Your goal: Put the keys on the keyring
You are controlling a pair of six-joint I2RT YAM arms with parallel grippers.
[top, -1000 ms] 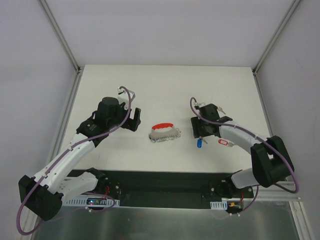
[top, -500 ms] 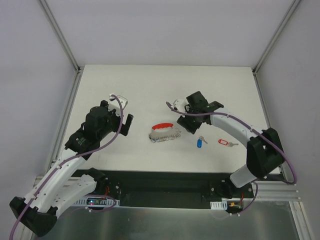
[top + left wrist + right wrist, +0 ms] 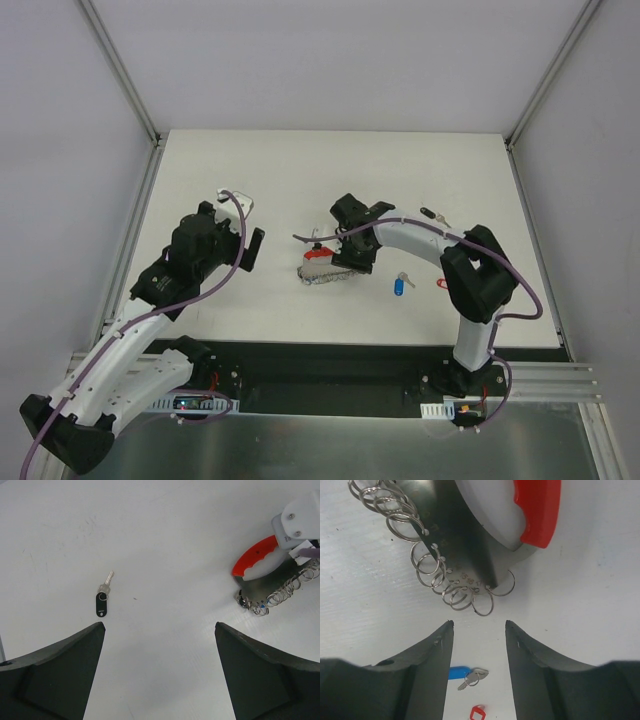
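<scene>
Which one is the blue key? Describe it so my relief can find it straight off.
On the white table, find the red-handled keyring at the centre. The blue key lies just right of it, slightly nearer the arm bases. It alone has a blue head; the red-tagged key sits right beside it, the black-headed key farther back.

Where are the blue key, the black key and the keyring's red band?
blue key (image 3: pixel 458 672): right wrist view, blue head.
black key (image 3: pixel 101 604): left wrist view, black head.
keyring (image 3: pixel 254 563): left wrist view, red band.

Right gripper (image 3: pixel 479 628) crowds keyring (image 3: pixel 538 511); left side open.
</scene>
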